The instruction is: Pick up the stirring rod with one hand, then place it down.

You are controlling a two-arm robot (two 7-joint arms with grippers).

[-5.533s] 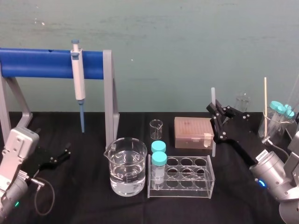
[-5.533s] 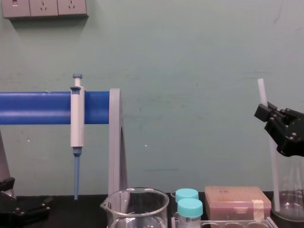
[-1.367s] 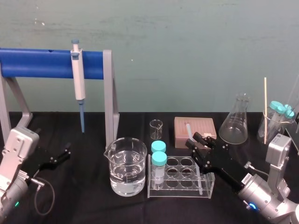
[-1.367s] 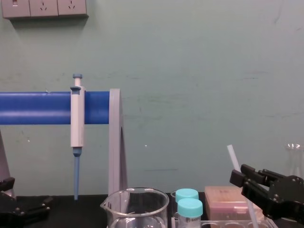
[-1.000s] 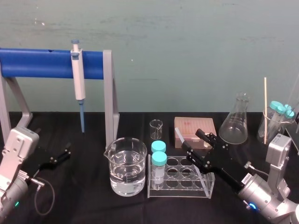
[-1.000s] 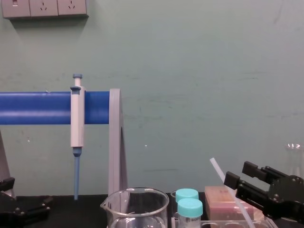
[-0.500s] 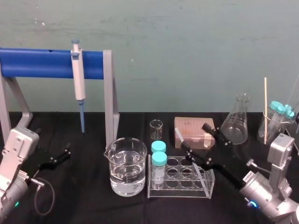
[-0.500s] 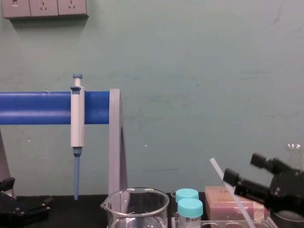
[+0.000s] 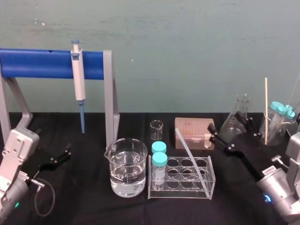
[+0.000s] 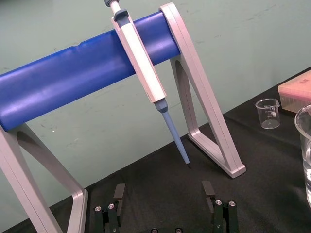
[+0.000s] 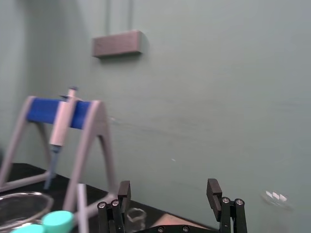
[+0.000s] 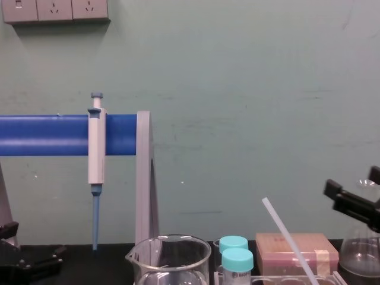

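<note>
I'm seeing pipette point(image 9: 78, 77) hanging on blue bar stand point(image 9: 42, 63), far left. Large beaker point(image 9: 126, 173) holding water, sitting just left of clear tube rack point(image 9: 180, 193); two teal-capped tubes point(image 9: 159, 159) standing in rack's left end. Small beaker point(image 9: 156, 130) and pink box point(image 9: 190, 127) sitting behind; flask point(image 9: 241, 105) standing farther right.

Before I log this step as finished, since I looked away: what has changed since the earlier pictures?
The right gripper carried the stirring rod down from upright at the far right to the test tube rack, let go and drew back rightward, open. The rod now leans in the rack. The left gripper, pipette and beaker stayed put.
</note>
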